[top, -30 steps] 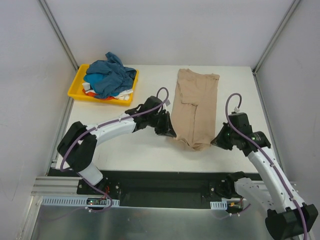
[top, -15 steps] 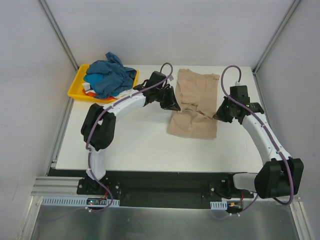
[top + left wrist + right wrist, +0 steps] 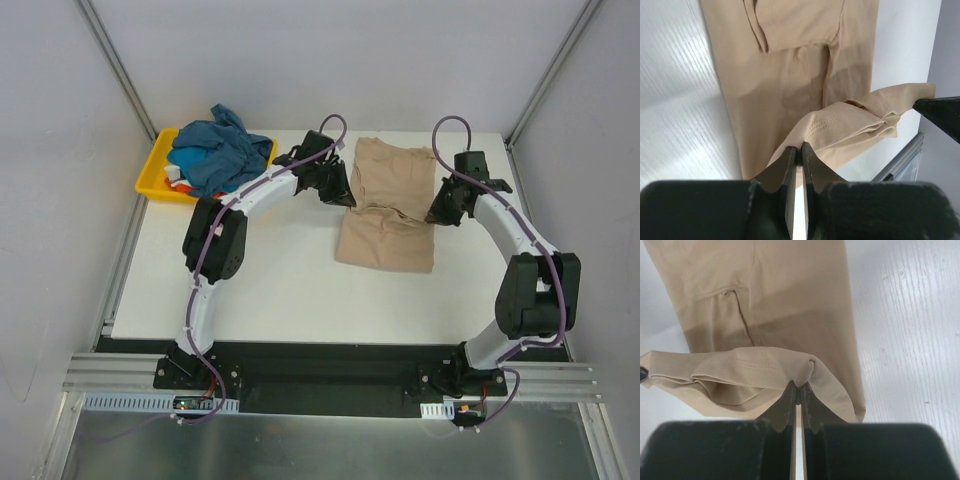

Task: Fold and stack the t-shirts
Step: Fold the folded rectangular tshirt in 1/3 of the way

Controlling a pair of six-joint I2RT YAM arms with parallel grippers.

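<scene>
The beige-tan t-shirt (image 3: 388, 215) lies folded lengthwise at the table's far middle. My left gripper (image 3: 345, 196) is shut on its left hem corner (image 3: 820, 125), and my right gripper (image 3: 437, 214) is shut on its right hem corner (image 3: 800, 367). Both hold the hem edge lifted over the shirt's middle, with the cloth sagging between them. The teal-blue t-shirt (image 3: 215, 152) is heaped in the yellow tray (image 3: 152, 172) at the far left, over white and orange-red cloth (image 3: 180, 180).
The yellow tray sits at the table's far left corner. Metal frame posts (image 3: 115, 60) rise at the back corners. The white table top (image 3: 270, 280) shows bare in front of the shirt.
Both grippers have carried the shirt's near hem from the front of the table toward the far side, doubling the shirt over itself. Both arms now reach far out.
</scene>
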